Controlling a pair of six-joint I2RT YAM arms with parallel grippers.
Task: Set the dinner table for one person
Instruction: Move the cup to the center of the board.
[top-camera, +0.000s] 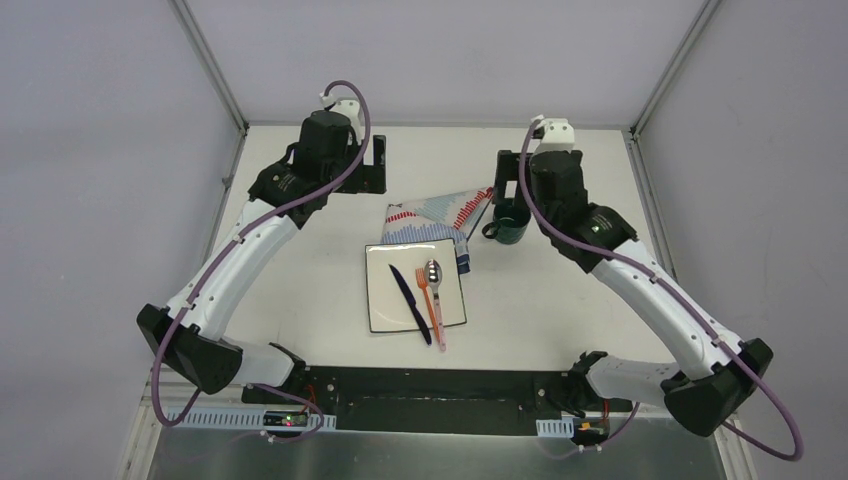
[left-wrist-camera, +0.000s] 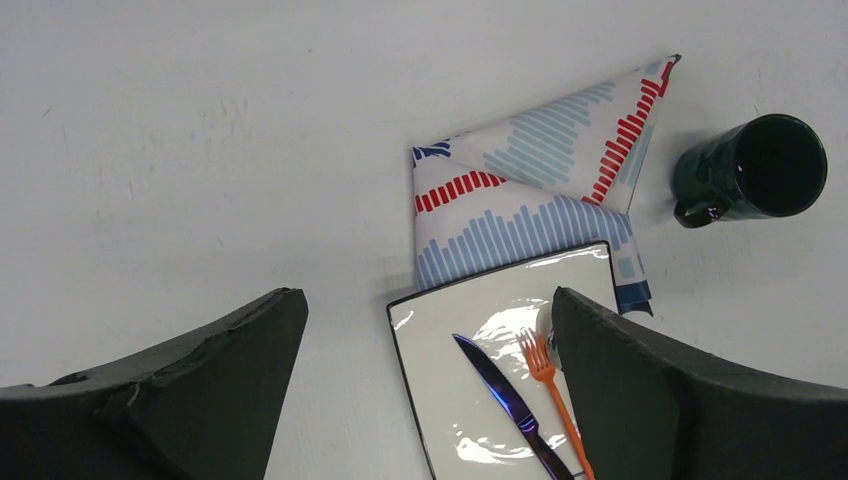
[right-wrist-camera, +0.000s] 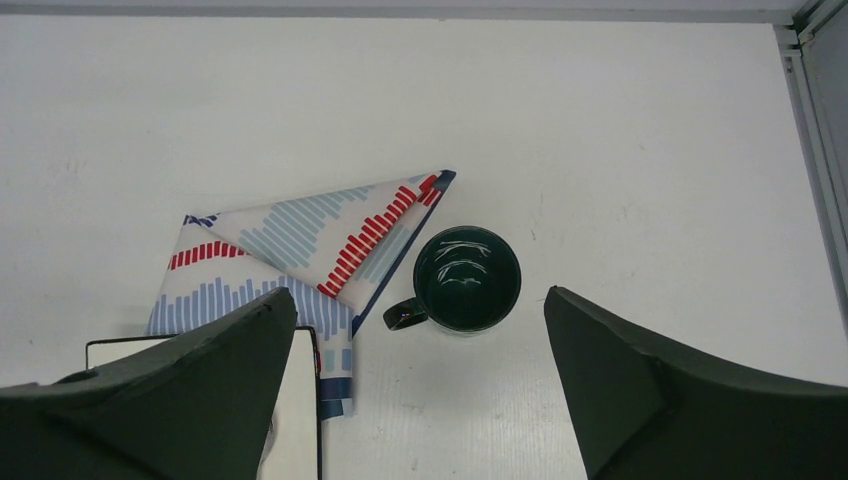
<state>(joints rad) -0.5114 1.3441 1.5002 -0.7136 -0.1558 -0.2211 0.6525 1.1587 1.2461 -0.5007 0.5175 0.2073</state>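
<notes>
The left pincer (left-wrist-camera: 425, 300) fills the bottom of its wrist view, its two dark fingers (left-wrist-camera: 200, 380) spread wide and grasping nothing. Below the gap lies a white square plate (left-wrist-camera: 440, 330). On it are a dark knife (left-wrist-camera: 500, 395), an orange fork (left-wrist-camera: 555, 395) beside the knife, and a spoon (top-camera: 434, 270) to the right of the fork. The plate's far edge rests on a folded striped cloth (left-wrist-camera: 520, 210) in red, blue and white. A dark green mug (left-wrist-camera: 750, 170) stands upright just beside the cloth's right edge.

The right pincer (right-wrist-camera: 420, 295) is likewise released, jaws wide with nothing in them. It hangs above the mug, which shows just past its fingers.

All of this rests on the desk (top-camera: 300, 270), a broad white top edged by grey rails (right-wrist-camera: 805, 90). The plate sits near the desk's middle, between the two arms.
</notes>
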